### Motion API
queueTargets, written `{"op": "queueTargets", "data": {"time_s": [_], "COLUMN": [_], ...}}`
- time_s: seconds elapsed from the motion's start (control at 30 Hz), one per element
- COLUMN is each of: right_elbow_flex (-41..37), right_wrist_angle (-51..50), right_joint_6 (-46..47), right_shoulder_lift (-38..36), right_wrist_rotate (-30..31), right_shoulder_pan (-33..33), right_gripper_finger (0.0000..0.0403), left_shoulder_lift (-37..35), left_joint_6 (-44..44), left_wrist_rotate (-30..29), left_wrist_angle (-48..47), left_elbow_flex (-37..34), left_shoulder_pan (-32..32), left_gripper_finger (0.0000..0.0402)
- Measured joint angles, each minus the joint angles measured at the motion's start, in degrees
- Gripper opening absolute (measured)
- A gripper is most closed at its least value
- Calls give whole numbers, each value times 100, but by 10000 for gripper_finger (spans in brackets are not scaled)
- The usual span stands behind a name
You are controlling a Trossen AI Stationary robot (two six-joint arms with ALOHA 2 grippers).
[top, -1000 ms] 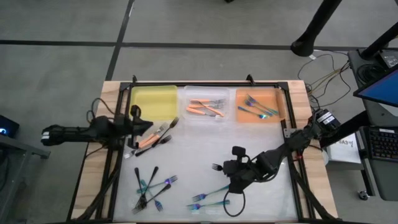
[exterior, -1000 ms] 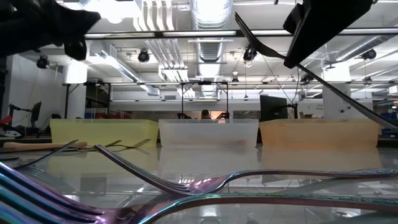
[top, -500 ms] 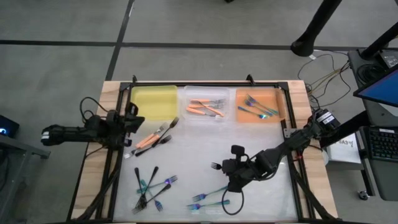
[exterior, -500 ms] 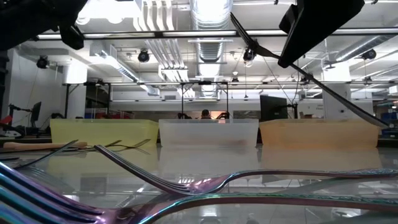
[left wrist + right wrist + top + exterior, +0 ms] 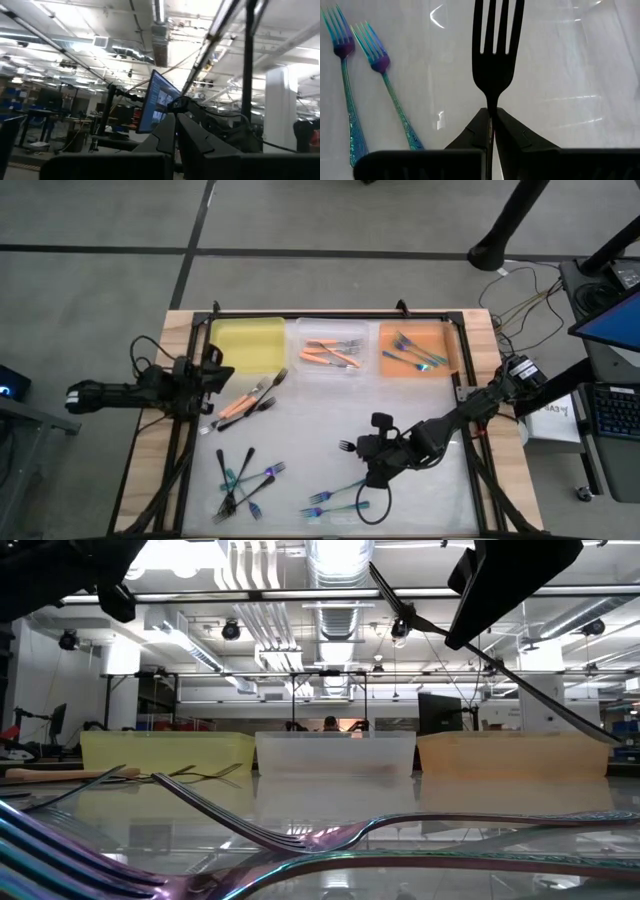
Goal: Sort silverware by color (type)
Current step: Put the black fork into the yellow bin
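I have the right gripper (image 5: 374,455) over the near-right part of the table, its fingers (image 5: 481,127) pinched on the neck of a black fork (image 5: 495,60), which is lifted clear of the surface — the low view shows it hanging tilted in the air. Just below it on the clear mat lie two teal forks (image 5: 367,75) side by side, and a mixed pile of black and teal forks (image 5: 243,478) sits at the near left. Further up, a few orange-handled forks (image 5: 245,400) wait beside the left gripper (image 5: 218,370), which is parked at the left edge with its fingers pressed together, holding nothing that I can see.

At the far edge stand three bins: the yellow bin (image 5: 246,345) looks empty, the clear bin (image 5: 305,330) holds orange forks, the orange bin (image 5: 445,340) holds teal ones. So I judge the black fork belongs in the yellow bin. To do this well I would keep the grip firm on that thin neck, carry the fork high enough to clear the bin walls, and let go only once it is low inside — a drop from height could bounce it out.
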Motion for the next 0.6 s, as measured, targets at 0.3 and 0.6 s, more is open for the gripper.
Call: {"op": "queueTargets", "data": {"time_s": [0.3, 0.6], "right_elbow_flex": [0, 0], "right_wrist_angle": [48, 987], "right_joint_6": [-310, -1589], "right_shoulder_lift": [-2, -2], "right_wrist_rotate": [-6, -2], "right_shoulder_pan": [-404, -1424], "right_gripper_finger": [9, 9], "left_shoulder_lift": [649, 1989], "left_joint_6": [-1215, -1174], "left_wrist_rotate": [-364, -585], "left_wrist_angle": [-26, 1015], "left_elbow_flex": [0, 0], "left_shoulder_pan": [-4, -3], "left_gripper_finger": [0, 0]}}
